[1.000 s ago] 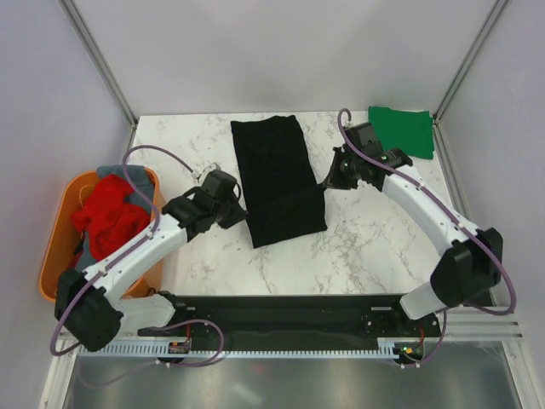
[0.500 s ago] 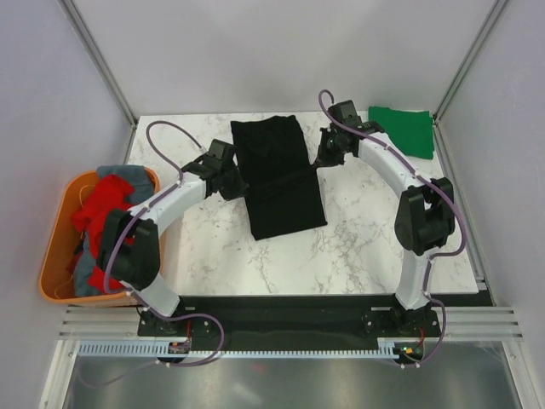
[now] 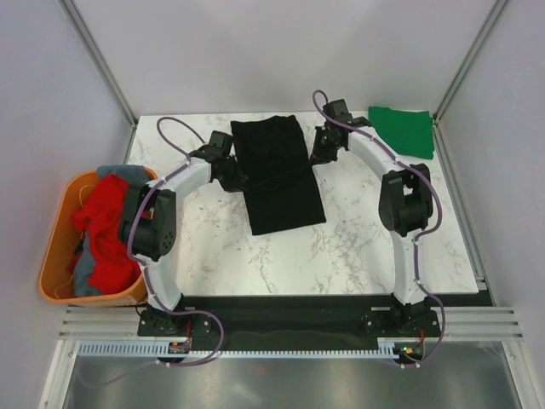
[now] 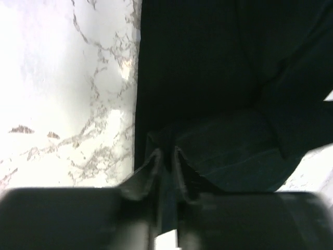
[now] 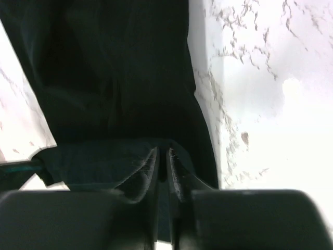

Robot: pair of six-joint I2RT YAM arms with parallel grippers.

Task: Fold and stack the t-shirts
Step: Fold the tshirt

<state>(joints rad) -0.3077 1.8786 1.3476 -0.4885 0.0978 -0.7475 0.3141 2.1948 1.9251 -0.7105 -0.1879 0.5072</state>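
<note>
A black t-shirt (image 3: 277, 175) lies as a long narrow strip on the marble table, its near end folded over onto the middle. My left gripper (image 3: 239, 177) is shut on the left corner of that folded black layer (image 4: 208, 146). My right gripper (image 3: 314, 158) is shut on its right corner (image 5: 104, 156). Both hold the fold low over the shirt's middle. A folded bright green t-shirt (image 3: 403, 129) lies at the back right corner. A red t-shirt (image 3: 106, 226) and a grey t-shirt (image 3: 117, 173) lie bunched in the orange tub.
The orange plastic tub (image 3: 53, 247) stands off the table's left edge. Metal frame posts rise at both back corners. White walls close in the back and sides.
Both grippers have carried the black shirt's near end away from me, towards the back of the table. The shirt's visible length has shortened as the fold travels.
</note>
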